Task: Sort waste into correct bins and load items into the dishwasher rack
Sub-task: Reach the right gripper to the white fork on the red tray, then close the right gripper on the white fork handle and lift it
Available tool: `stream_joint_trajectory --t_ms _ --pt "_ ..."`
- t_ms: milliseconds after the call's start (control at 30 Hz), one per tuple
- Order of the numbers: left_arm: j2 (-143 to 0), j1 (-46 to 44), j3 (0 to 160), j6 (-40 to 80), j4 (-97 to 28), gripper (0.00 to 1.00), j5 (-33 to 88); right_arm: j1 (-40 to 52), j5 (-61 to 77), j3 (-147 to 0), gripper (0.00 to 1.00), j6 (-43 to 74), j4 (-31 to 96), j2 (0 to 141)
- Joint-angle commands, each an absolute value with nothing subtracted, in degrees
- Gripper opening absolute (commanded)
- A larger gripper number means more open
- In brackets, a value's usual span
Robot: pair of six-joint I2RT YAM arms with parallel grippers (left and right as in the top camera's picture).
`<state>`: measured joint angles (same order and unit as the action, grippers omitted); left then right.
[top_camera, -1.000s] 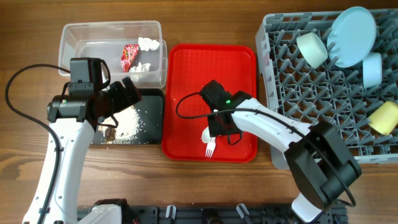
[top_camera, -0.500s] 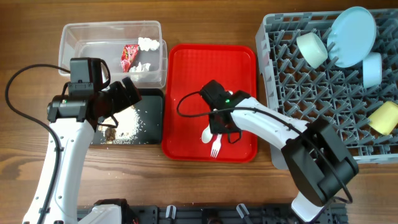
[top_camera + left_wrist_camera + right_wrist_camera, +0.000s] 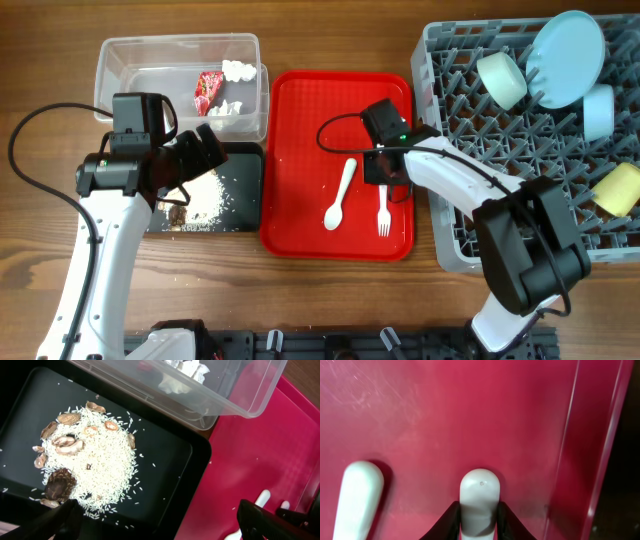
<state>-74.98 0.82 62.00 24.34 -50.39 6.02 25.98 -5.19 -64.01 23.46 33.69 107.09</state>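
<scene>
Lying front-to-back, fork [image 3: 383, 212] points tines nearward; right gripper [image 3: 478, 511] pinches handle.

the right hand [image 3: 381, 177] has moved from the middle of the red tray [image 3: 300, 130] to its right side, beside the dishwasher rack [image 3: 470, 160]. the white fork [image 3: 383, 212] has shifted right with it, its handle end pinched between the fingers. the white spoon [image 3: 339, 195], earlier half hidden under the arm, now shows whole.
</scene>
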Motion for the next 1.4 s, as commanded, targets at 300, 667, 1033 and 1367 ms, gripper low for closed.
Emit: stream_joint_trajectory --t_ms 300,667,1033,1367 --pt "-74.4 1.1 62.6 24.5 -50.4 1.0 6.1 25.8 -1.0 -71.9 0.57 21.7 53.3 105.9" --pt "-74.4 1.1 62.6 24.5 -50.4 1.0 6.1 25.9 9.7 -63.5 0.57 22.7 50.9 105.9" --pt "-74.4 1.1 62.6 24.5 -50.4 1.0 6.1 25.9 9.4 -62.2 0.39 27.2 52.1 105.9" --pt "-74.4 1.1 62.6 24.5 -50.4 1.0 6.1 25.9 8.6 -62.2 0.38 27.4 51.8 105.9"
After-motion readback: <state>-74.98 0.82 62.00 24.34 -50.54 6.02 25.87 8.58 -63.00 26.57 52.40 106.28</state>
